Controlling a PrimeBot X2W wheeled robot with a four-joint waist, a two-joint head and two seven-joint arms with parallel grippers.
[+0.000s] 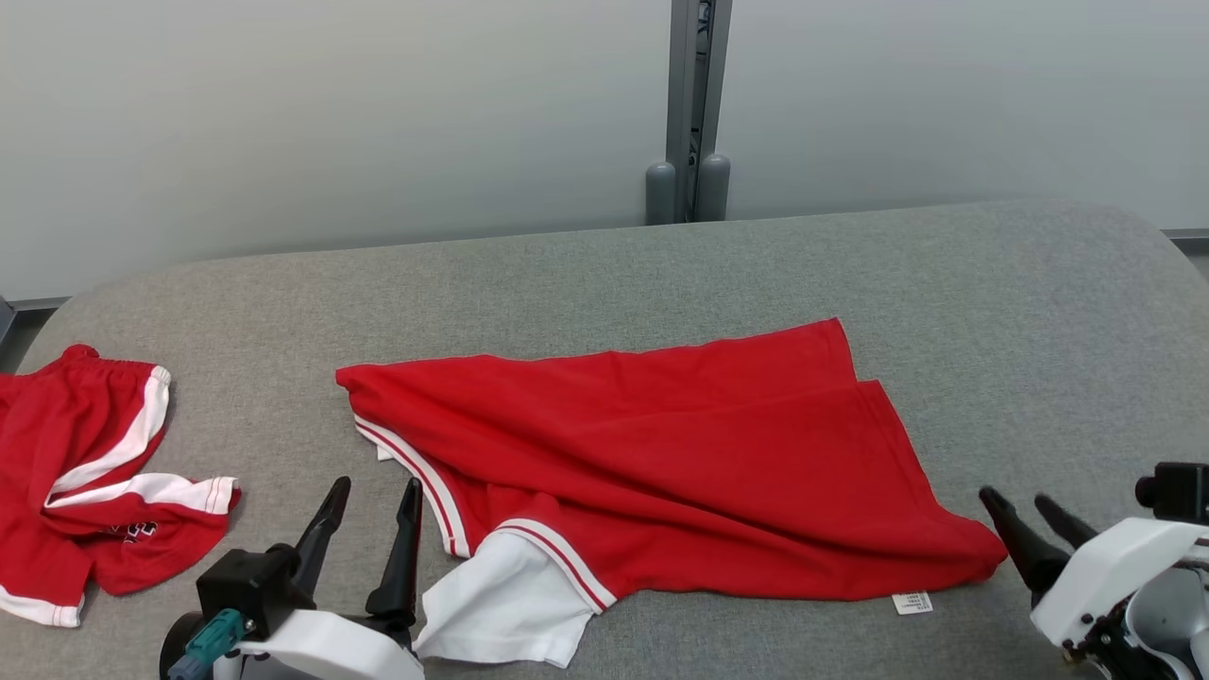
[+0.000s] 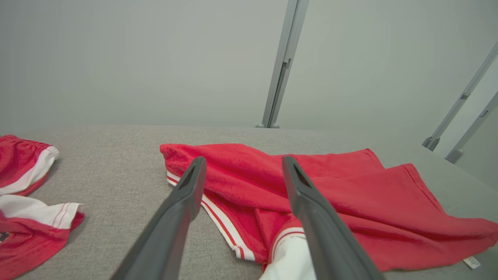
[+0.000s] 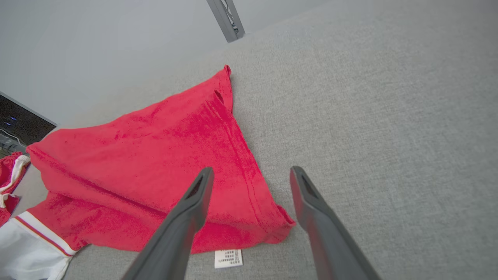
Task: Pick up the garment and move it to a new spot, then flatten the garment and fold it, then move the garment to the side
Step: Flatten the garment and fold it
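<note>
The grey fabric-topped desk is carrying everything here. The red shirt is lying across the middle of it, drooping toward the near edge, and it's looking rumpled, with one layer doubled over another. A second red-and-white piece, probably shorts, is sitting bunched at the left edge.

The left tool is hovering at the near edge just beside the shirt's white sleeve, fingers spread and gripping nothing. The right tool is sitting just off the shirt's near-right corner, also spread and empty, near the little care tag.

I'm guessing we're in the flattening step. The next move is probably calling for each tool to pinch its nearest corner and pull outward to smooth that doubled layer before folding.
</note>
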